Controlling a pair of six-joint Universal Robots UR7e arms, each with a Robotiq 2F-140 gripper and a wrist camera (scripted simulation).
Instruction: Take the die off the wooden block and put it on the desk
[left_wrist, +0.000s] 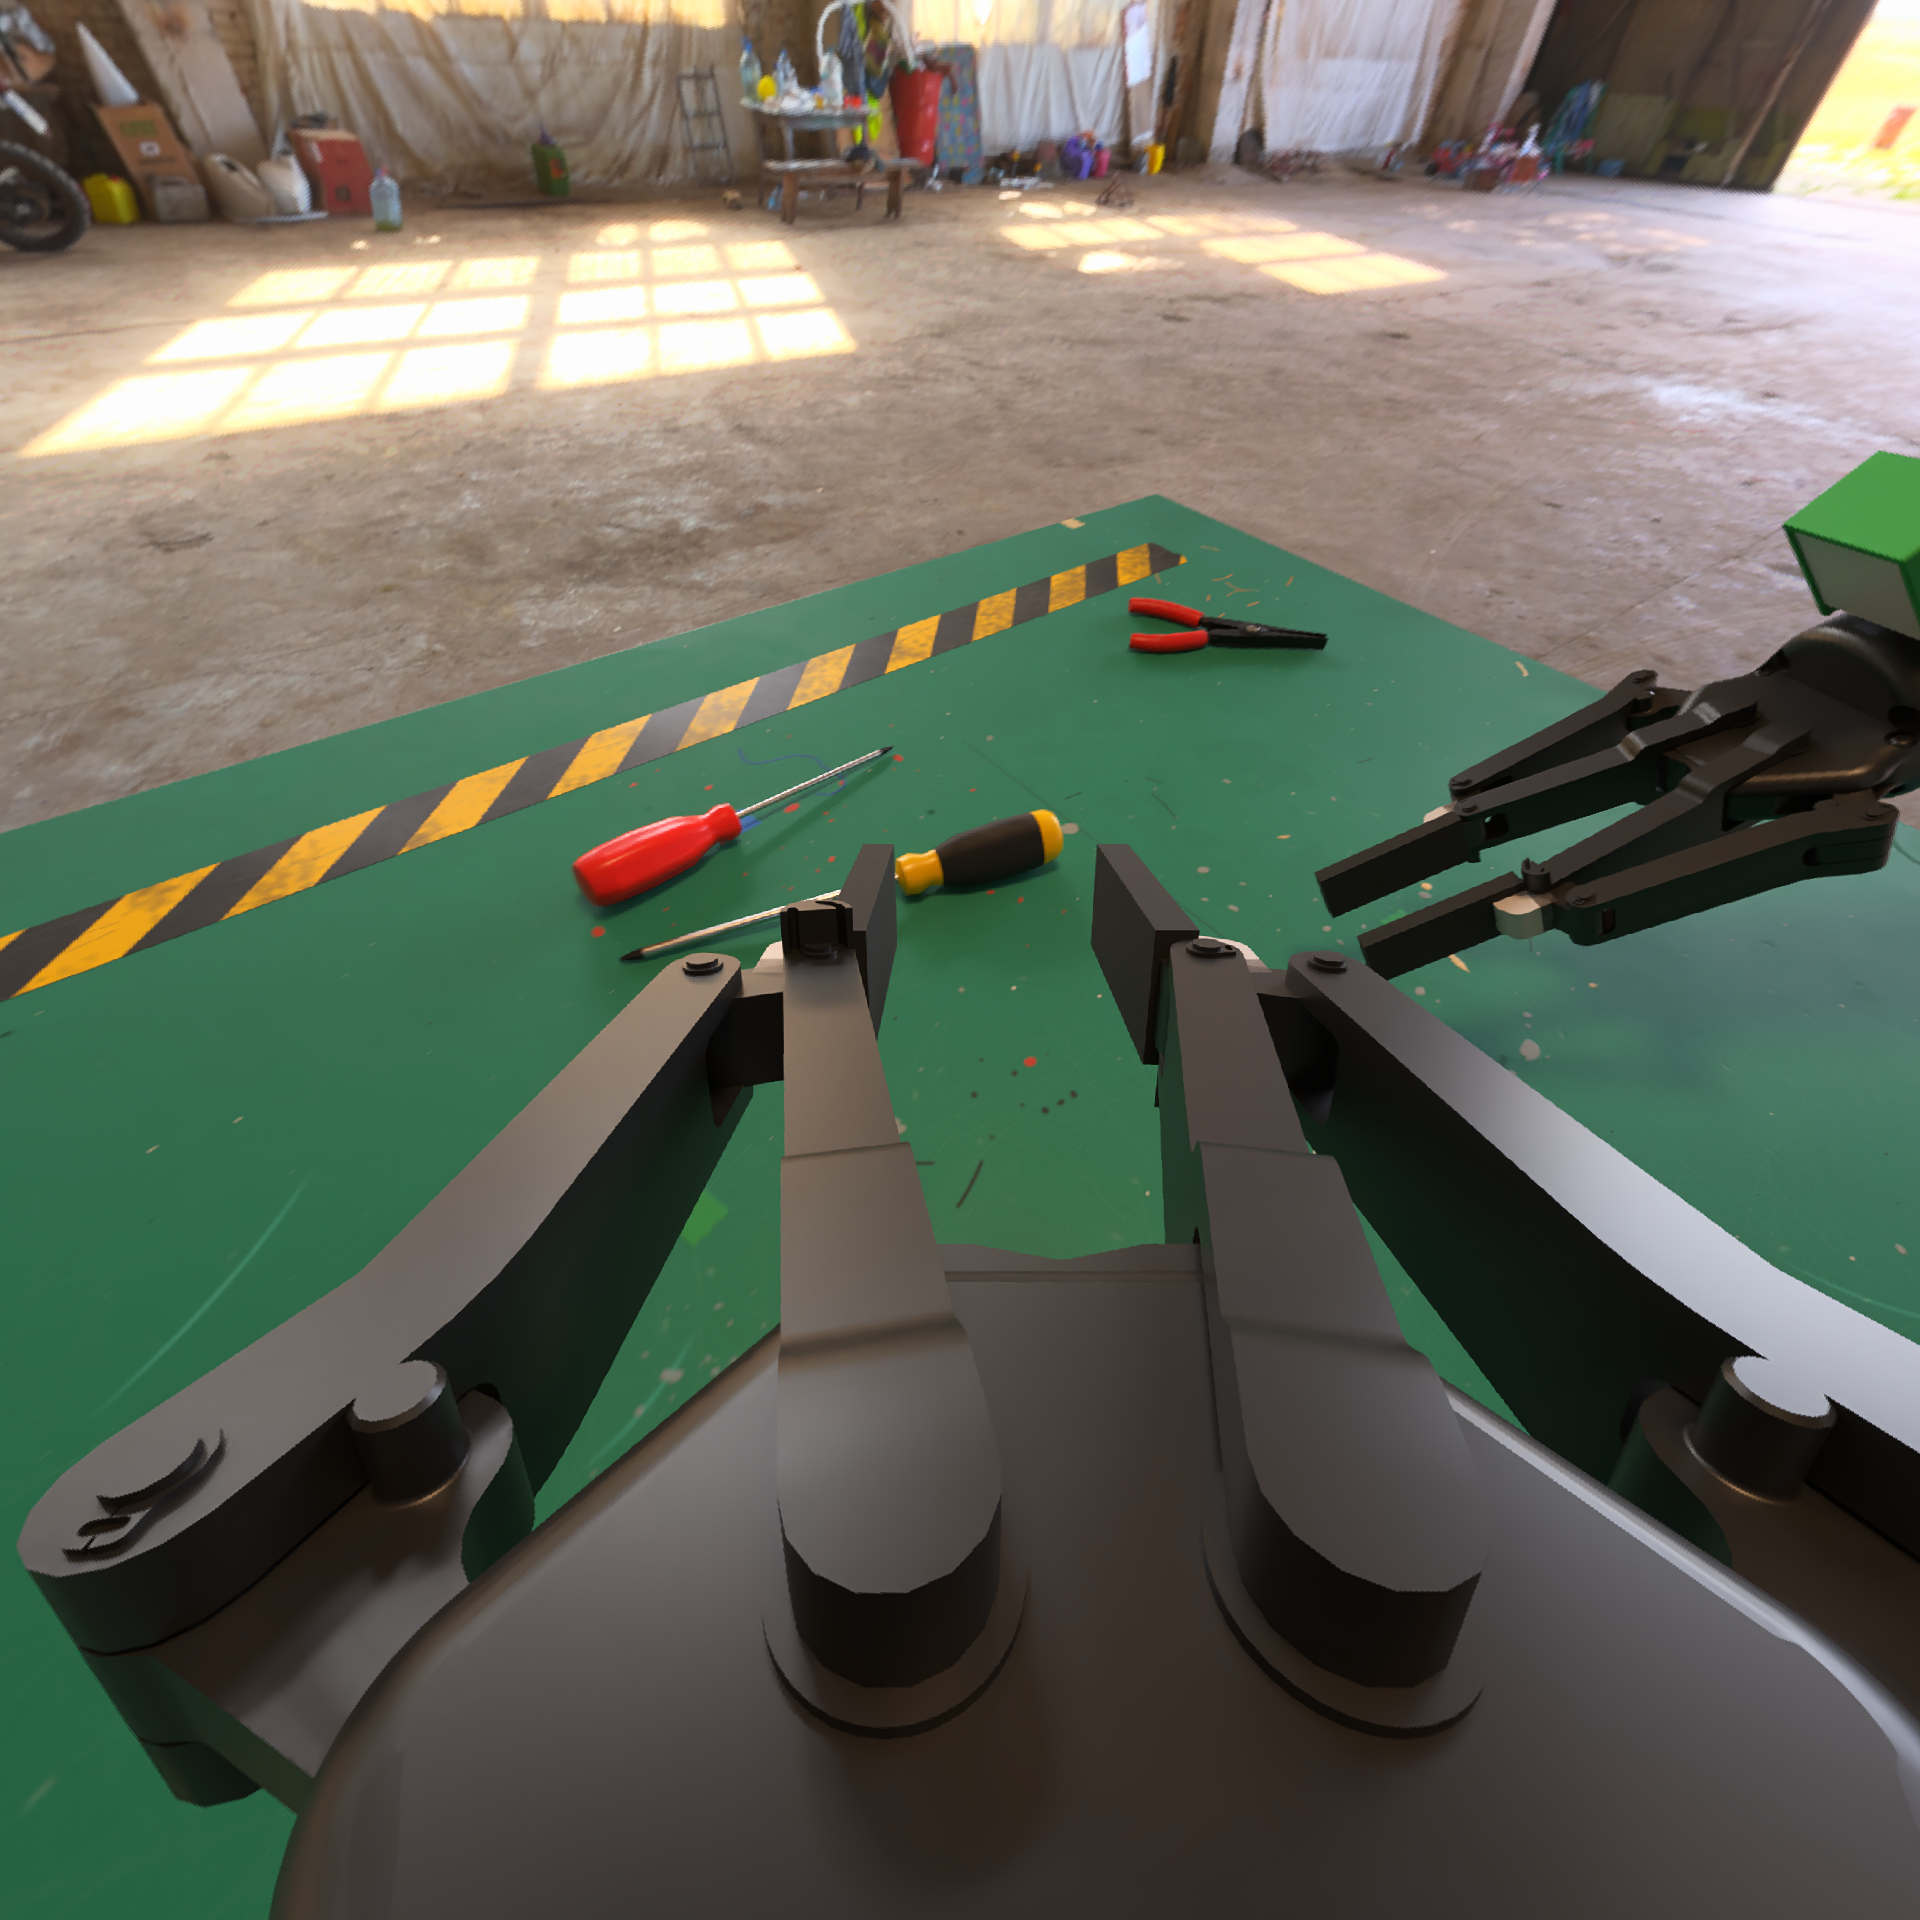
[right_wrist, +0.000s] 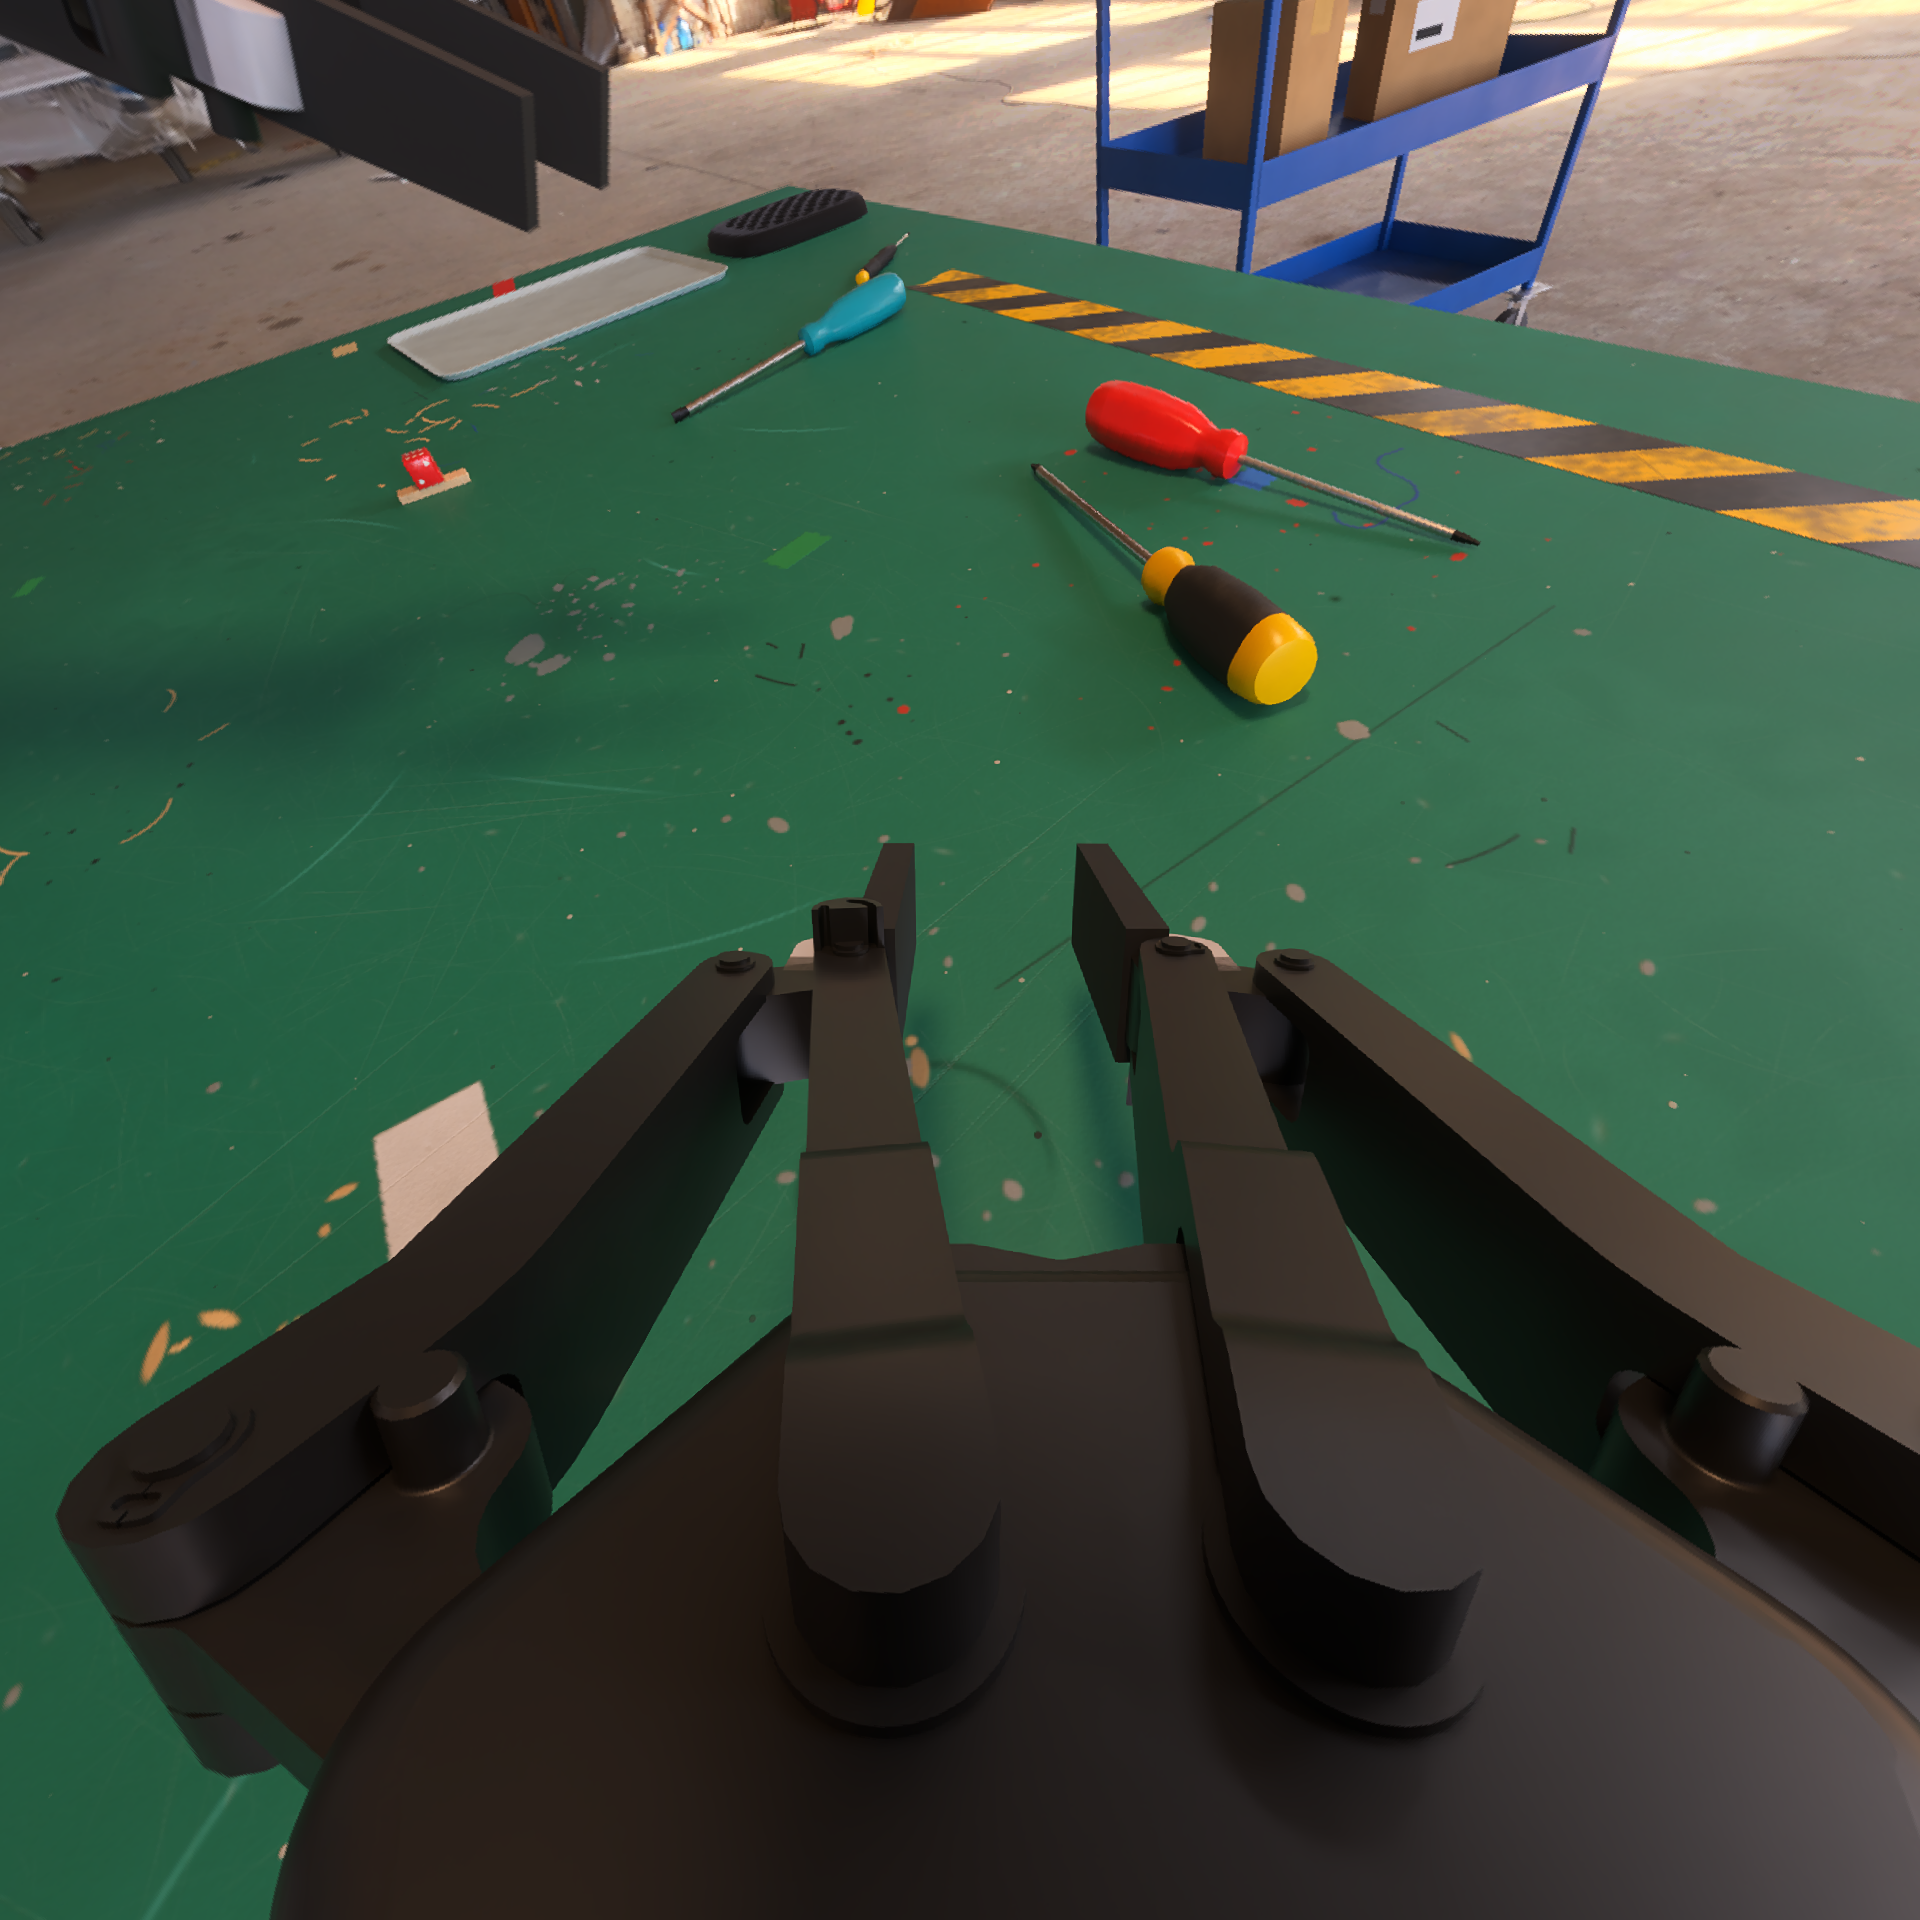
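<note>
A small red die (right_wrist: 420, 469) sits on a thin wooden block (right_wrist: 434, 487) on the green desk (right_wrist: 623, 779), far off at the left in the right wrist view. It does not show in the left wrist view. My right gripper (right_wrist: 994, 894) is open and empty, low over the desk, well short of the die. It also shows at the right edge of the left wrist view (left_wrist: 1382, 914). My left gripper (left_wrist: 992, 899) is open and empty above the desk, and its fingers (right_wrist: 416, 114) show at the top left of the right wrist view.
A red screwdriver (right_wrist: 1164, 426), a black-and-yellow screwdriver (right_wrist: 1231, 629), a teal screwdriver (right_wrist: 852, 312), a white tray (right_wrist: 556, 307) and a black pad (right_wrist: 787, 220) lie on the desk. Red pliers (left_wrist: 1205, 627) lie near a striped tape band (left_wrist: 623, 743). A blue cart (right_wrist: 1351, 156) stands beyond.
</note>
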